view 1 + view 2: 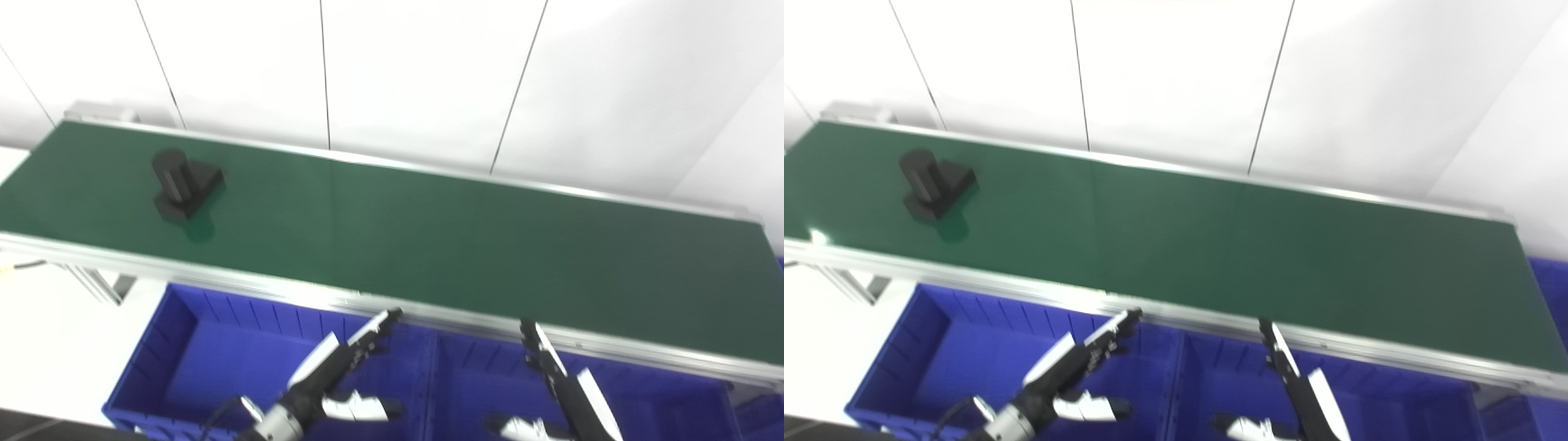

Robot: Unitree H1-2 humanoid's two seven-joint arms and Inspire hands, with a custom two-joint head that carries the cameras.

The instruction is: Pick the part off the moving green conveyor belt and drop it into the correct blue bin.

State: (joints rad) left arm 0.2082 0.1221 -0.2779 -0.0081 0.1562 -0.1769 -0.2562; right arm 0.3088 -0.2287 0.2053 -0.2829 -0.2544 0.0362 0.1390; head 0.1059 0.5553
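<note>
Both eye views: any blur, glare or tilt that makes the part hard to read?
Left eye view: soft and tilted; black part reads as a blurred shape on the belt. Right eye view: same softness, bright glare spot at the belt's near-left edge.

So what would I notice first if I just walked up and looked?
The long green conveyor belt stretches across the middle, with one black part sitting near its left end. Below it, two open robot hands, left hand and right hand, hover over blue bins.
</note>
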